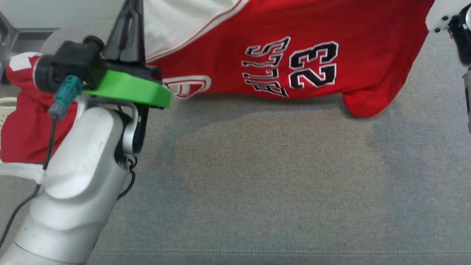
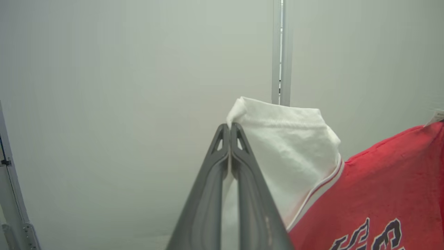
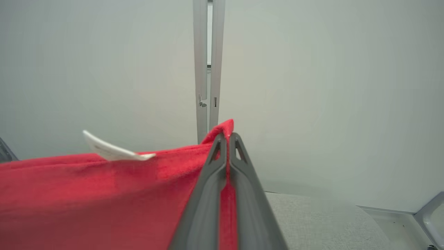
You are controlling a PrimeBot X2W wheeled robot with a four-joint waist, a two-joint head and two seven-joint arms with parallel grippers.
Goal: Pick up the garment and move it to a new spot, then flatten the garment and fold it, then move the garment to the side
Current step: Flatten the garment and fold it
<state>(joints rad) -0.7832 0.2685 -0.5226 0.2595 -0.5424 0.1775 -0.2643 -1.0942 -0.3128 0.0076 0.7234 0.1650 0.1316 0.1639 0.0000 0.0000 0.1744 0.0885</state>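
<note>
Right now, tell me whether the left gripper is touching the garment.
Touching. The left wrist view shows the left gripper shut on the garment, its white sleeve edge pinched at the tip.

surface: you work over a flat grey woven-fabric surface [image 1: 279,191], soft shadow across its middle | wall: you face plain pale grey-white wall panels [image 2: 121,86] | joint: a slim pale vertical metal post [image 3: 208,69] splits the panels | light: you get soft, even light
</note>
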